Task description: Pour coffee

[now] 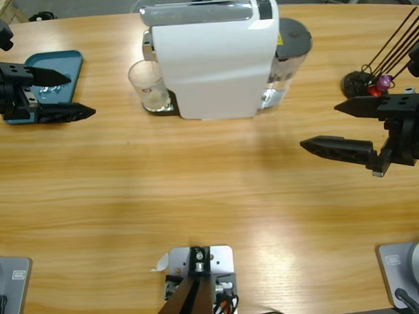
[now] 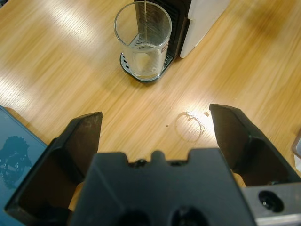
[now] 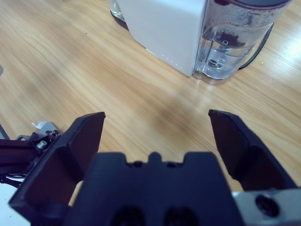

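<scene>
A white coffee machine (image 1: 216, 57) stands at the back middle of the table. A clear glass (image 1: 148, 85) sits on its drip tray (image 2: 128, 68) under the spout. In the left wrist view a thin stream falls into the glass (image 2: 142, 40), which holds a little pale liquid at the bottom. My left gripper (image 1: 73, 95) hovers open to the left of the glass, apart from it, and its jaws (image 2: 155, 115) hold nothing. On the right my right gripper (image 1: 322, 125) is open and empty, and it (image 3: 156, 117) faces the machine's white side (image 3: 164, 28) and the clear water tank (image 3: 235, 37).
A blue tray (image 1: 55, 66) lies at the far left under the left gripper. A black stand with thin rods and small capsules (image 1: 364, 83) is at the far right. A faint ring stain (image 2: 190, 127) marks the wood in front of the left gripper.
</scene>
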